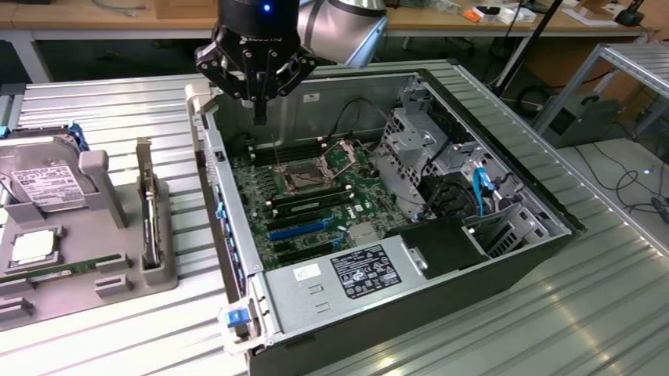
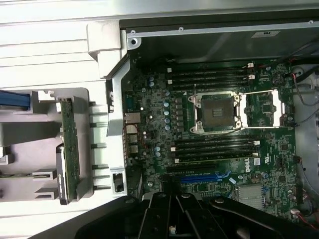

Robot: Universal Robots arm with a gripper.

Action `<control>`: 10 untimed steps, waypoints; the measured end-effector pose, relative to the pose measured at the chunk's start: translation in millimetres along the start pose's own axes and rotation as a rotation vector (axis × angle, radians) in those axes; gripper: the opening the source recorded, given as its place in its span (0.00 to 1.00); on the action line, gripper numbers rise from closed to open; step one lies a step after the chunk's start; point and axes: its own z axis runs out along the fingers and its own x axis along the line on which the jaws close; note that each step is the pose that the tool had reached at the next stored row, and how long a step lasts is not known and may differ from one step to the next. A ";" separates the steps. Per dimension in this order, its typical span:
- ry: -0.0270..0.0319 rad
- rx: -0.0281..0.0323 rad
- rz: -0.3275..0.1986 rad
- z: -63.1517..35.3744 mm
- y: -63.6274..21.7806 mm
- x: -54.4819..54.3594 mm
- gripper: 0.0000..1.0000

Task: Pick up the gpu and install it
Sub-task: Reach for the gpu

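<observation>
Exterior view, upper centre: the gripper point(image 1: 259, 114) hangs above the inside of the open computer case point(image 1: 303, 309), fingers closed on nothing. The gpu point(image 1: 153, 211) stands on edge in the grey holder point(image 1: 115, 235) at the exterior view's left, well apart. A clean pickup likely needs jaws opened, squared across its thin top edge, clear of the posts.

soft overhead light glares off the ribbed metal table point(image 1: 585, 313); the open computer case point(image 1: 345, 94) sits dimmer.

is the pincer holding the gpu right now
No, the gpu stands on edge in the grey holder beside the computer case, apart from the pincer above that case.
</observation>
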 end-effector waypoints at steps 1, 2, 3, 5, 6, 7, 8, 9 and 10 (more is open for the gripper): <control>0.0000 0.0000 0.000 -0.1 -0.2 2.9 0.11; -0.0001 0.0000 0.000 -0.1 -0.4 5.3 0.11; 0.0000 0.0000 0.000 -0.2 -0.5 6.9 0.11; -0.0001 -0.0001 0.000 -0.2 -0.7 9.1 0.11; 0.0000 0.0000 0.000 -0.3 -0.8 10.5 0.11; 0.0000 0.0000 0.000 -0.3 -0.9 11.3 0.11; -0.0001 0.0000 0.000 -0.3 -0.9 12.0 0.11; -0.0001 -0.0001 0.000 -0.3 -1.0 13.6 0.11; 0.0000 0.0000 0.000 -0.4 -1.2 15.7 0.11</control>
